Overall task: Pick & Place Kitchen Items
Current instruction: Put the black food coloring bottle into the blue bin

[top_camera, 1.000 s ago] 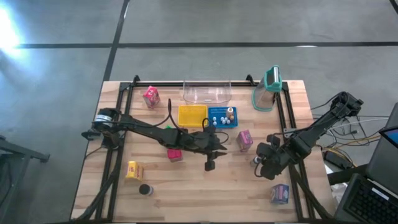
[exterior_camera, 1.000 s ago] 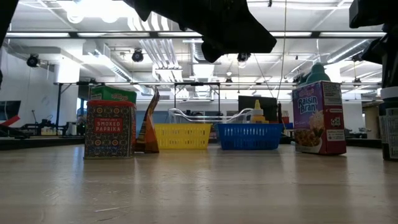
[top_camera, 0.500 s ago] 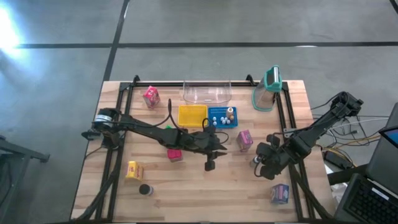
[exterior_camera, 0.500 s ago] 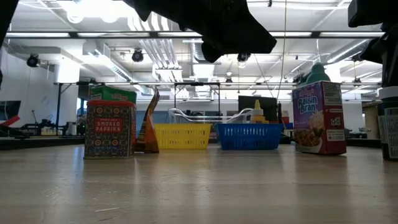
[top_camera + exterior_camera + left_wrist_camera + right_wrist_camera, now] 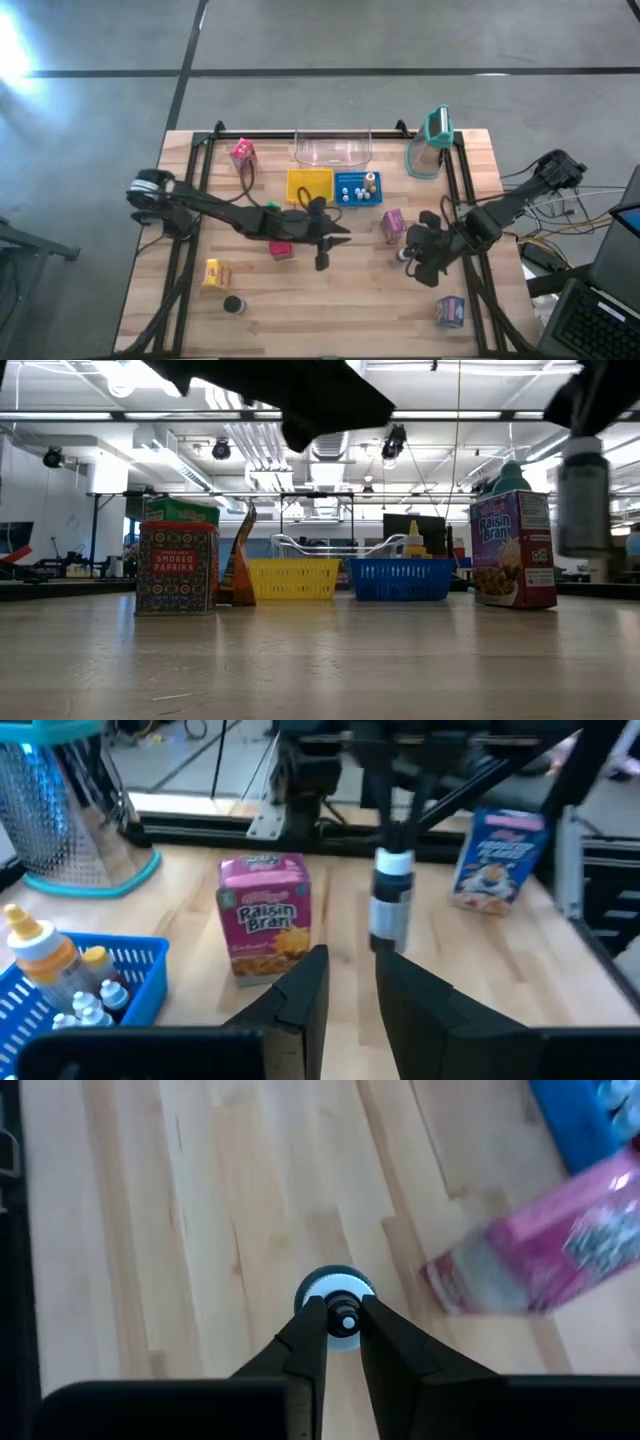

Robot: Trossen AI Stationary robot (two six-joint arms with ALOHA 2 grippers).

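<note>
Here the right claw (image 5: 337, 1342) pinches a small bottle (image 5: 391, 906) off the counter (image 5: 340, 300); pink "Raisin Bran" carton (image 5: 265, 915) at its nine o'clock. Left claw (image 5: 350, 982) narrowly parted, empty.

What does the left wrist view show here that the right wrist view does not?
Only the left wrist view: the small bottle side-on, hanging off the table from the right gripper, the blue cereal carton, the blue basket with small bottles, a metal grater. Only the right wrist view: the bottle's cap from above, pinched between the fingers, bare wood underneath. Both: the bottle, the pink Raisin Bran carton, a corner of the blue basket.
</note>
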